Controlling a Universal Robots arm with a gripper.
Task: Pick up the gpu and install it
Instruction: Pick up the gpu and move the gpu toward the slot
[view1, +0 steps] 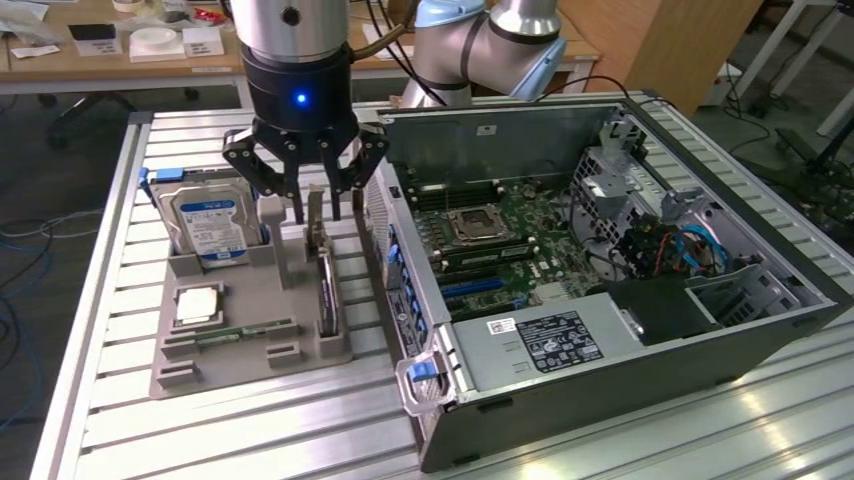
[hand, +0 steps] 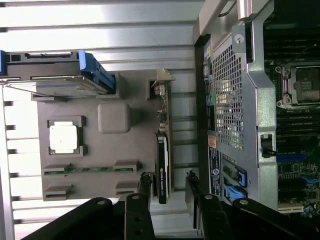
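Exterior view: gripper (view1: 316, 210) spread, poised just over the gpu (view1: 324, 290), standing on edge in the grey holder (view1: 247, 295) beside the computer case (view1: 561, 400). Wrist view: fingers (hand: 145, 186) apart, straddling the gpu (hand: 162, 165) end, nothing grasped.

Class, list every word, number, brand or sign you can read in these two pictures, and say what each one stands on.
Nothing reads clearly enough to quote.
Label on the hard drive: blue and white, print too small.
Label on the power supply: blurred.
White lettering on the gpu: blurred.
Dark sticker on the computer case: too small.
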